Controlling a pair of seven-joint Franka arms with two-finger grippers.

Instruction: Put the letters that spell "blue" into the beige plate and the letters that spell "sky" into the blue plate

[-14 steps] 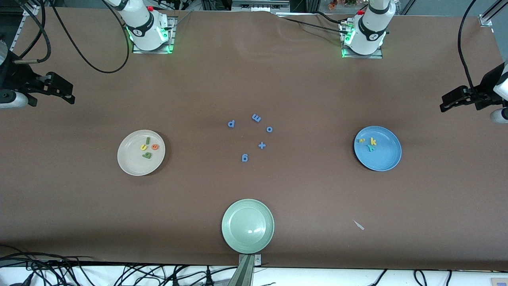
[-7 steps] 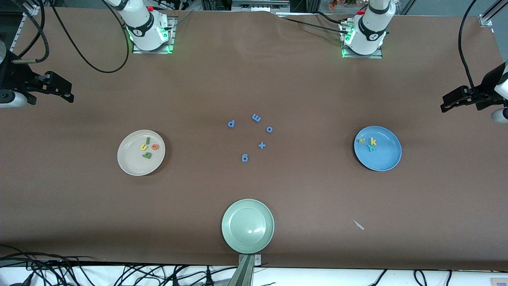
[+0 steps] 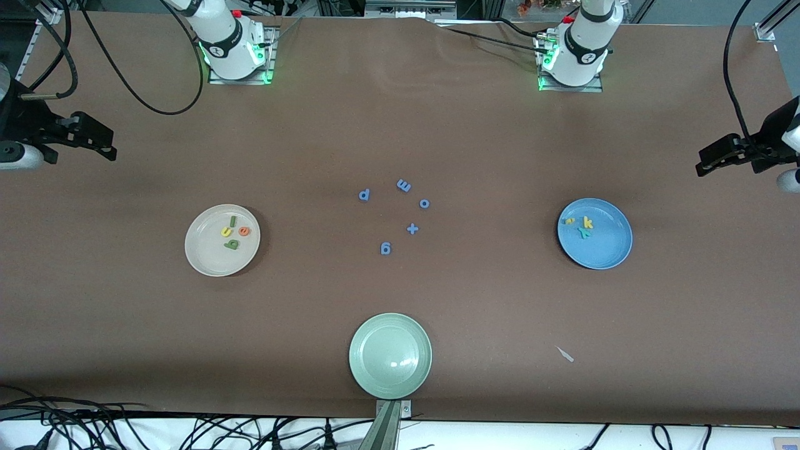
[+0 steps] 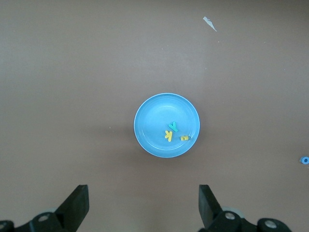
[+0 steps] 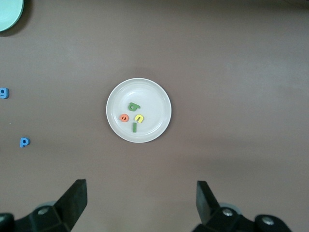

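Note:
The beige plate (image 3: 201, 255) lies toward the right arm's end and holds the light green "l" (image 3: 232, 220), yellow "u" (image 3: 225, 232), orange "e" (image 3: 244, 231) and dark green "b" (image 3: 232, 244). The right wrist view looks down on this plate (image 5: 155, 102). The blue plate (image 3: 611, 247) lies toward the left arm's end with the yellow "s" (image 3: 569, 220), yellow "k" (image 3: 587, 222) and teal "y" (image 3: 584, 232) in it; it shows again in the left wrist view (image 4: 152, 120). My right gripper (image 3: 105, 142) (image 5: 140, 203) and left gripper (image 3: 707, 161) (image 4: 143, 205) hang high over the table's ends, both open and empty.
An empty pale green plate (image 3: 390, 355) sits at the table edge nearest the front camera. Blue foam pieces lie mid-table: "p" (image 3: 364, 195), "m" (image 3: 404, 185), "o" (image 3: 424, 203), a plus sign (image 3: 412, 229) and "g" (image 3: 385, 249). A small white scrap (image 3: 565, 354) lies near the blue plate.
Both grippers have stayed almost still over their ends of the table. The plates and letters have not moved.

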